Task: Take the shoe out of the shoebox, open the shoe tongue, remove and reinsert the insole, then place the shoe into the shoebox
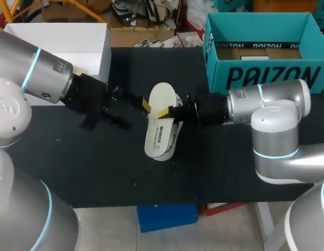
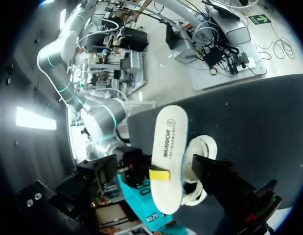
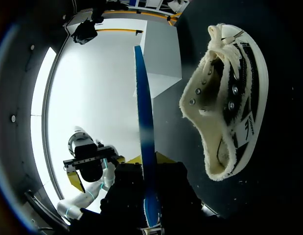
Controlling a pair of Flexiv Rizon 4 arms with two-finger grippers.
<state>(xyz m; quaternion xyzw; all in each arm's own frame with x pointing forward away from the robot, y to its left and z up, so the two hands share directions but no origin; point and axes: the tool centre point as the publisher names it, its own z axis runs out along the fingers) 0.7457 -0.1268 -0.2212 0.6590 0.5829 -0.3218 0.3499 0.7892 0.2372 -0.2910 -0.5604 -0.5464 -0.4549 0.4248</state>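
At the middle of the black table (image 1: pixel 99 167) the right gripper (image 1: pixel 165 112) was clamped on the cream insole (image 1: pixel 162 94), one yellow tip on each face. The right wrist view showed the insole edge-on between those two fingers. The insole was out of the shoe (image 1: pixel 174 142) and covered most of it from above. The shoe stood upright on the table, just to the 4 o'clock side of the insole, and its opening faced the right gripper in the right wrist view.

The left gripper (image 1: pixel 122 109) hung at 9 o'clock from the insole with its fingers spread wide and nothing between them. It was near the insole, though contact could not be made out.

The teal shoebox (image 1: pixel 266 77) stood open at 2 o'clock, well apart from the shoe. A white box (image 1: pixel 73 39) stood at 10 o'clock.
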